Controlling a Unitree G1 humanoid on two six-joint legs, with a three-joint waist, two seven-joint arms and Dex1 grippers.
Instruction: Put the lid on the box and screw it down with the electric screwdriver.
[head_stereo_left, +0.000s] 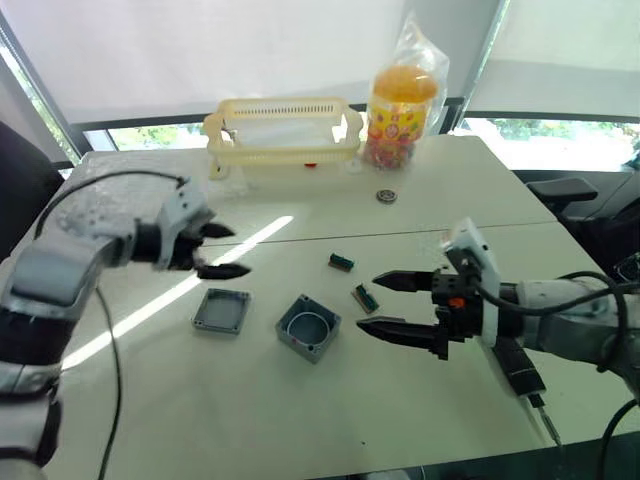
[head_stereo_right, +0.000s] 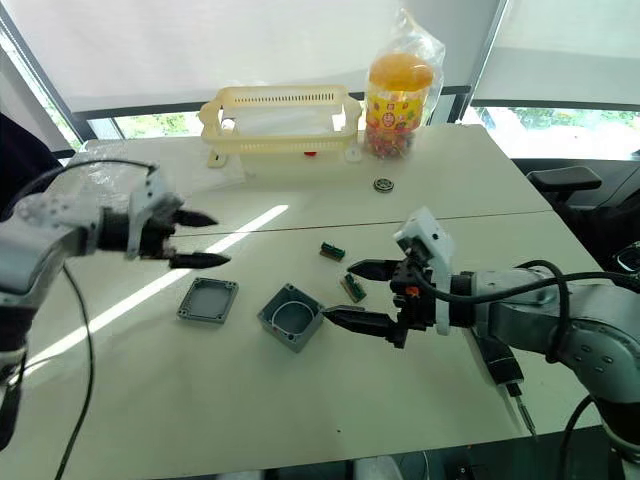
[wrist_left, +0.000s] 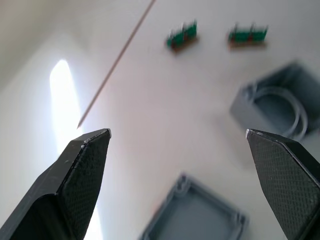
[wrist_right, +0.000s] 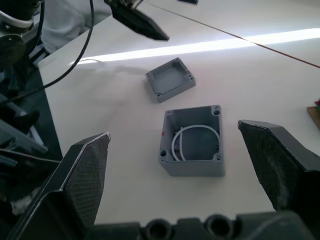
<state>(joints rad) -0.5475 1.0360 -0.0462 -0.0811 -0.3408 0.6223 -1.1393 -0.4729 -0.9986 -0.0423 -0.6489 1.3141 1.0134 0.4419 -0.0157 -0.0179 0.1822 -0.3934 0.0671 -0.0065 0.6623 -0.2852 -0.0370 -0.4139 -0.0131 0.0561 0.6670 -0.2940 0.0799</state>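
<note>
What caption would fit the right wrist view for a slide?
Open right gripper faces the open box on the white table, with the lid lying separately beyond it.

An office: white desks (head_stereo_left: 470, 180) by big blinded windows (head_stereo_left: 200, 50), with a swivel chair (head_stereo_left: 565, 190).

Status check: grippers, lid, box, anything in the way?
Left gripper open, above lid. Right gripper open, beside box. Lid off, lying on table beside open box. Screwdriver under right arm; two green pieces near right fingertips.
</note>
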